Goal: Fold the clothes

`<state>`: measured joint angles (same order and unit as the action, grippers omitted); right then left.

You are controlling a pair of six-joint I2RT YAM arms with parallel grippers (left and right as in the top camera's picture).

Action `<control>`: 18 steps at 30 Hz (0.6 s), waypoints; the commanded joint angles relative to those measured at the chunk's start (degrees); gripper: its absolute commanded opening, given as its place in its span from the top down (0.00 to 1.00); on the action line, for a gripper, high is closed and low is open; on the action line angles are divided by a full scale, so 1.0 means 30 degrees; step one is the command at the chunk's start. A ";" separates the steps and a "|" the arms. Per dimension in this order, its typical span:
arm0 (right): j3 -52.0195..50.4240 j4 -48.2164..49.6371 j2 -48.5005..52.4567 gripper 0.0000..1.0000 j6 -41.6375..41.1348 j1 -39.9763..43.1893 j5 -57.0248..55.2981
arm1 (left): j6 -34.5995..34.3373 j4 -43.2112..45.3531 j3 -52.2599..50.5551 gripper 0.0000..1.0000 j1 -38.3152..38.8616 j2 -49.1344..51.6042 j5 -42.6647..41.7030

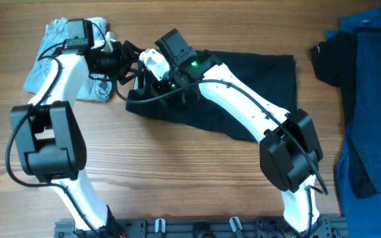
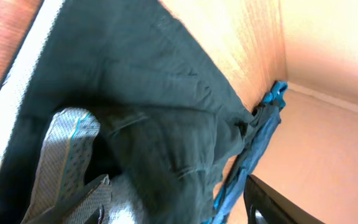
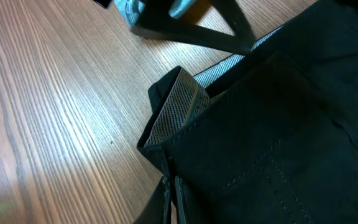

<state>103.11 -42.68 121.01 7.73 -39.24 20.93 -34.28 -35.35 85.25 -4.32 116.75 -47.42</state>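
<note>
- The black woven garment (image 1: 243, 86) is lying spread across the middle of the wooden worktop (image 1: 177, 172), its grey mesh lining (image 3: 179, 102) showing at the left edge.
- My right fingers (image 3: 166, 205) are pinching that edge, nearly closed.
- My left fingers (image 2: 272, 208) are crowding the same edge; I cannot tell their grip.
- I am judging the first fold is just starting. Next I would be carrying this edge rightward over the cloth.
- A light blue denim piece (image 1: 51, 46) is lying just beside, to the left.

Wooden table with a black rail

The light-grained wooden table (image 1: 177, 172) fills the scene from left to right; a black mounting rail (image 1: 197, 228) runs along its near edge, and a pale beige surface (image 2: 328, 56) shows beyond its right edge.
</note>
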 commanded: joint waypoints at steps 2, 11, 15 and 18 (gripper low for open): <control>-0.0146 0.0000 0.0175 0.96 -0.0095 -0.0058 -0.0204 | -0.0160 -0.1727 0.0036 0.29 -0.0226 -0.0066 -0.0991; -0.0146 -0.0007 0.0175 0.96 -0.0095 -0.0058 -0.0197 | -0.0240 -0.2018 0.0036 0.35 0.0627 -0.0051 -0.2725; -0.0146 -0.0015 0.0175 0.96 -0.0117 -0.0058 -0.0197 | -0.0240 -0.2011 0.0036 0.67 0.0627 0.0022 -0.1530; -0.0124 -0.0015 0.0160 0.96 -0.0131 -0.0058 -0.0197 | -0.0240 -0.1858 0.0036 0.96 0.0627 0.0051 -0.1530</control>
<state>103.11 -42.68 121.01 7.70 -39.24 20.73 -35.18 -41.25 85.25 -2.61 116.75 -52.60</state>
